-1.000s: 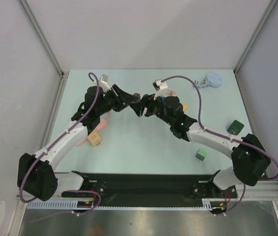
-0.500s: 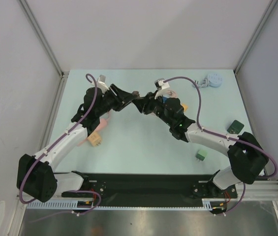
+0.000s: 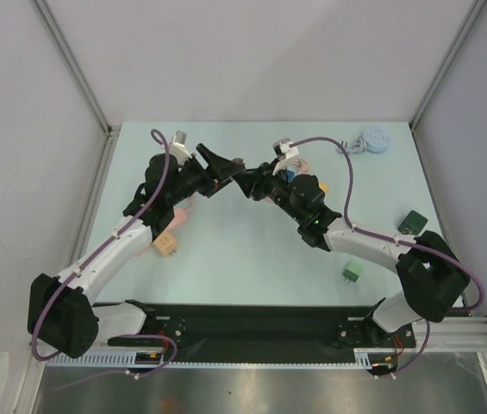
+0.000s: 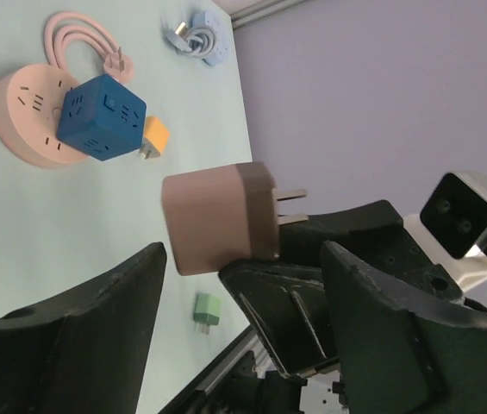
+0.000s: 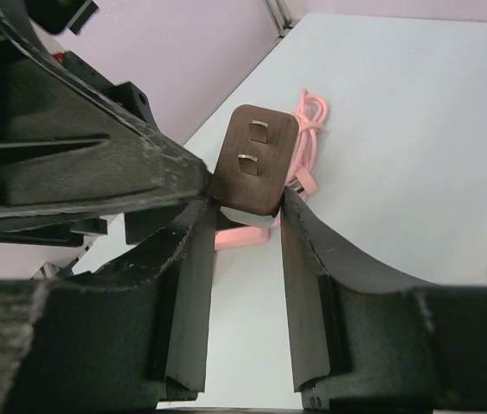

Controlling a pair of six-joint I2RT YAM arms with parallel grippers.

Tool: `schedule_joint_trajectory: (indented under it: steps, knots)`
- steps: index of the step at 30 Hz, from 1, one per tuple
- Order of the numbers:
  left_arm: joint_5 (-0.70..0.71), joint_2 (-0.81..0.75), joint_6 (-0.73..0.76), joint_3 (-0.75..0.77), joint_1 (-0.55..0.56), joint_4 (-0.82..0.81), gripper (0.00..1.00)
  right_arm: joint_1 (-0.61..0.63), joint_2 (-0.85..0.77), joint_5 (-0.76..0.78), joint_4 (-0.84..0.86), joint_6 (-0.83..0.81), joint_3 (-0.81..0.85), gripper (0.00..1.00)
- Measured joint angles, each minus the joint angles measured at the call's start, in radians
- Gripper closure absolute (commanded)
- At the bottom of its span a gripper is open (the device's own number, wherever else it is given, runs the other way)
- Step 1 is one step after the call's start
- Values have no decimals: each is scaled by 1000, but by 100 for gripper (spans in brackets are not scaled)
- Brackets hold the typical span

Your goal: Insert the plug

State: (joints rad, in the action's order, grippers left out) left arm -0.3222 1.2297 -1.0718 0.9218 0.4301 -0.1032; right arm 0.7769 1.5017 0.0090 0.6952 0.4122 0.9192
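If clamped, plug (image 5: 250, 164) within right tool (image 5: 245, 207)

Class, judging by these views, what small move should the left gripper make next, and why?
Probably close the left gripper on the brown cube-shaped plug: its fingers stand open on either side of it, while the right gripper holds it with the prongs exposed.

plug (image 4: 217, 216) matt brown plastic, prongs (image 4: 288, 197) bare shiny metal | right pincer (image 5: 245, 207) black grainy matt plastic | table (image 4: 71, 241) smooth, matt
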Motion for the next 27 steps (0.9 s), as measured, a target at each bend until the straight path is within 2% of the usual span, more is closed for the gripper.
schedule_joint_trajectory:
  steps: [6, 11, 13, 19, 24, 27]
  knots:
    - [-16, -30, 54, 0, 0, 12, 20, -16, -16, -41, 23, 20, -40, 100]
    - [-106, -49, 132, 5, -11, 0, 30, -97, -62, -133, 93, 130, -120, 100]
    - [-173, -53, 148, 4, -28, -33, 30, -145, -85, -201, 135, 194, -163, 100]
    - [-341, -79, 153, -45, -72, -227, 28, -238, -134, -381, 317, 409, -228, 100]
    - [-402, -87, 36, -169, -72, -558, 32, -248, -137, -461, 495, 597, -234, 100]
    - [-419, -71, -42, -194, -68, -713, 30, -248, -123, -478, 555, 685, -234, 100]
